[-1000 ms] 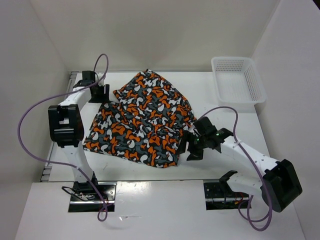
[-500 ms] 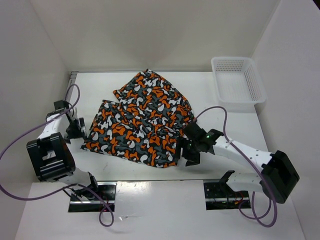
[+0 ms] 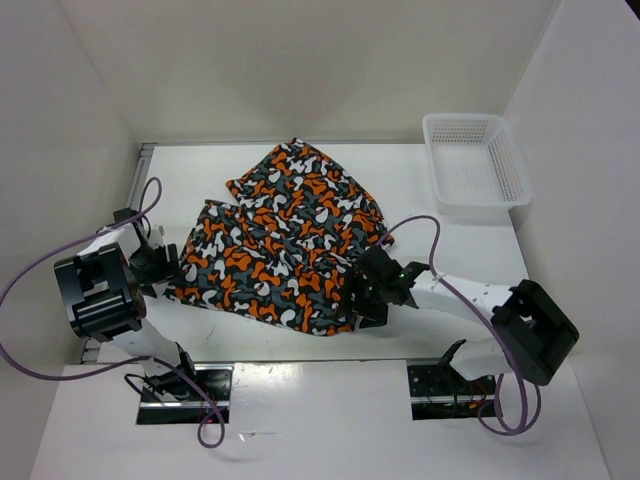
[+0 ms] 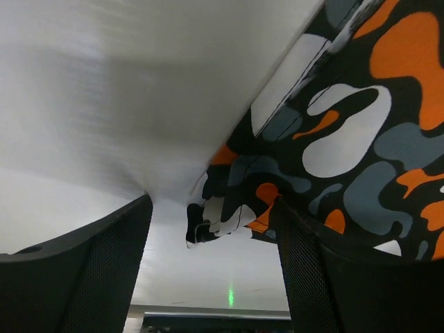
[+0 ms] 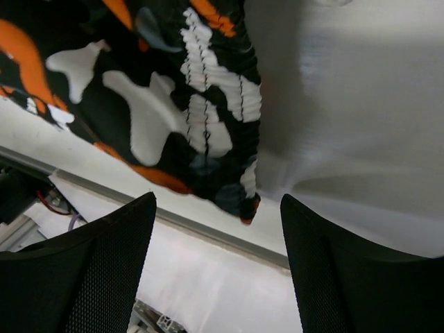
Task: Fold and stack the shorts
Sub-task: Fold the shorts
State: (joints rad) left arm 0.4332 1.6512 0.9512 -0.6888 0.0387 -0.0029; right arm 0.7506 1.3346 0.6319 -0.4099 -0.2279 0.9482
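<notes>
Nearest me, the left gripper point(image 4: 211, 208) stands wide open with the near-left corner of the shorts point(image 3: 285, 240) lying loose between its fingers. The right gripper point(image 5: 216, 201) gapes equally wide around the near-right corner. The shorts lie spread across the white table point(image 3: 400, 170). A white mesh basket point(image 3: 512, 165) sits far right, well apart.

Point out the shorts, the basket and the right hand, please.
shorts point(image 3: 285, 240): top view, middle of the printed cloth.
basket point(image 3: 513, 165): top view, its right mesh wall.
right hand point(image 5: 216, 208): right wrist view, midway between its open fingertips.
</notes>
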